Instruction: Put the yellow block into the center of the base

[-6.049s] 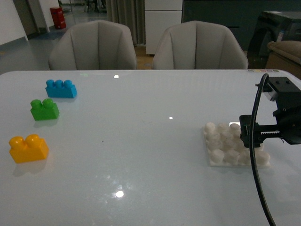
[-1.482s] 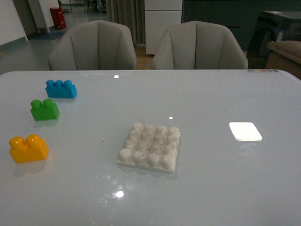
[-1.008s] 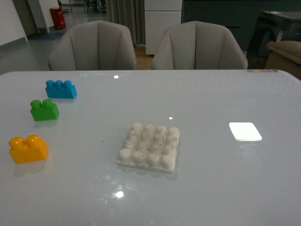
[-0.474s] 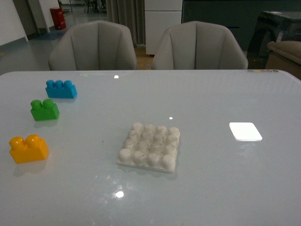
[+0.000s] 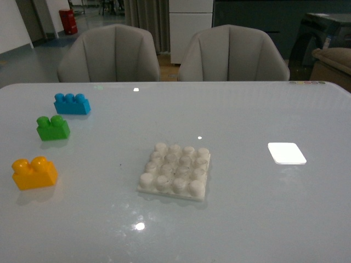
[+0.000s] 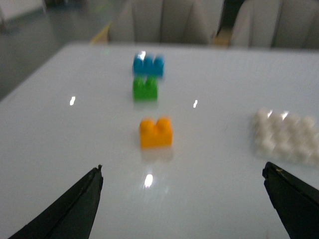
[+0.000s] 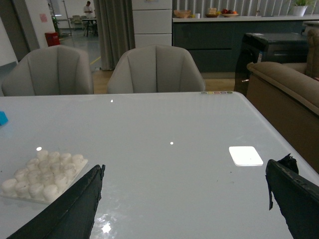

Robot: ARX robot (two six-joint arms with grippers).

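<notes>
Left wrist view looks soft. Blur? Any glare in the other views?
Left wrist view: blurred throughout; the yellow block and base have smeared edges. Front view: sharp, with small light glints on the glossy table, brightest nearest the camera. Right wrist view: sharp, a few similar glints.

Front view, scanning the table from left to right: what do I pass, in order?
yellow block → green brick → blue brick → base → plain white rectangle
</notes>
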